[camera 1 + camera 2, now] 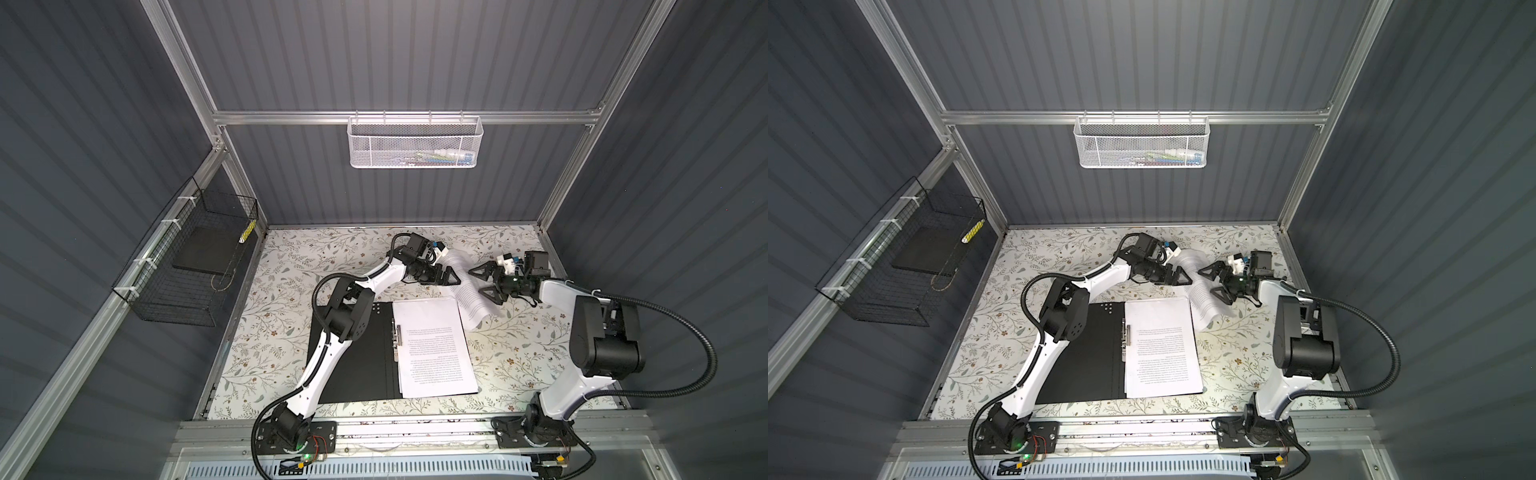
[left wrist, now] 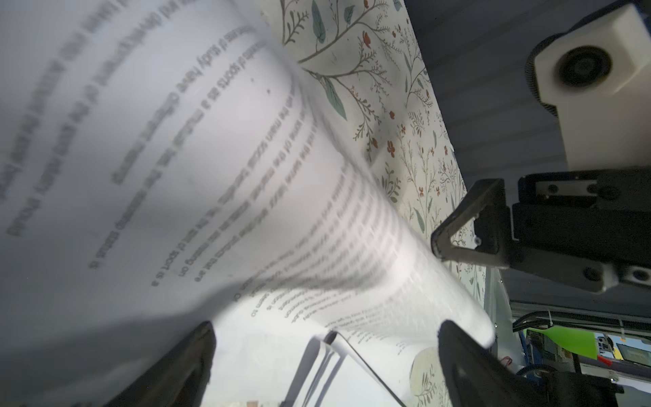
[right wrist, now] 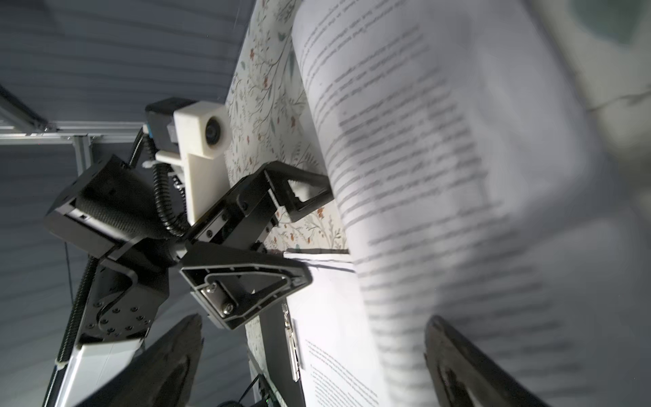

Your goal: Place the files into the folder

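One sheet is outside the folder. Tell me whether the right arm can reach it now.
Probably yes: the curled sheet stands right before the open right gripper, with nothing between them. The left gripper, open too, is close on its other side.

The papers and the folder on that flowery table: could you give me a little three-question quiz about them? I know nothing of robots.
1. True or false: the folder lies closed on the table.
2. Where does the stack of sheets lie?
A. in the white basket
B. on the folder, beside its metal clip
C. in the black wire basket
3. Fill in: the left claw and the right claw, on either side of the curled sheet, both stand ___ (open or shut).

Key: 1 false, it lies open, black inside up; 2 B; 3 open.
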Controlling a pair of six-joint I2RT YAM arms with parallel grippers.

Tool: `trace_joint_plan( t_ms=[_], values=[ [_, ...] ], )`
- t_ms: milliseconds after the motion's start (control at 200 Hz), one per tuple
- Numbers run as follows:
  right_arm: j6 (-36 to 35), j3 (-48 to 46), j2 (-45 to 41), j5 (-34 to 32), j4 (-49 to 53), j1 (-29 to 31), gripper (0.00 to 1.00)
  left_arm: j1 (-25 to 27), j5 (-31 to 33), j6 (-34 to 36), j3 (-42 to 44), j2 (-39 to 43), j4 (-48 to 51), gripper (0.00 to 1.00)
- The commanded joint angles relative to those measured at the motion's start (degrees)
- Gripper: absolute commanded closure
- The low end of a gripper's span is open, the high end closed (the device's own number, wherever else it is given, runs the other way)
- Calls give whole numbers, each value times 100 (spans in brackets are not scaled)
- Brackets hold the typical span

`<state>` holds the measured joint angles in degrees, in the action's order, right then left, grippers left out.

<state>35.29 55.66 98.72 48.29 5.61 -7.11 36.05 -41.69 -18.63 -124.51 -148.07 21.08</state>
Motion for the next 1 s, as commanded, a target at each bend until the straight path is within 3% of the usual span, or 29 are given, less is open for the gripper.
trace_joint_plan(
  t_ms=[0,190,315,450,590,835,995],
  values=[
    [-380,-104,-89,-891,783,-113,1,-96,355,-123,296,-199,681,1],
    [-373,-380,-495,-1428,918,-207,1,-120,294,61,156,-267,847,1],
    [-404,-515,-856,-2136,1097,-323,1,-170,291,-15,106,-294,796,0],
    [-572,-380,-802,-2082,1101,-521,1,-350,459,-115,-133,-434,876,1],
    [-782,304,-156,-1942,1379,-523,1,-453,666,202,-726,-686,1502,1],
    [-430,1084,781,-1426,1072,-491,1,-781,593,37,-363,-585,1228,1],
    [-179,1523,1280,-1526,1066,-366,1,-889,581,191,-450,-604,1416,1]
  ],
)
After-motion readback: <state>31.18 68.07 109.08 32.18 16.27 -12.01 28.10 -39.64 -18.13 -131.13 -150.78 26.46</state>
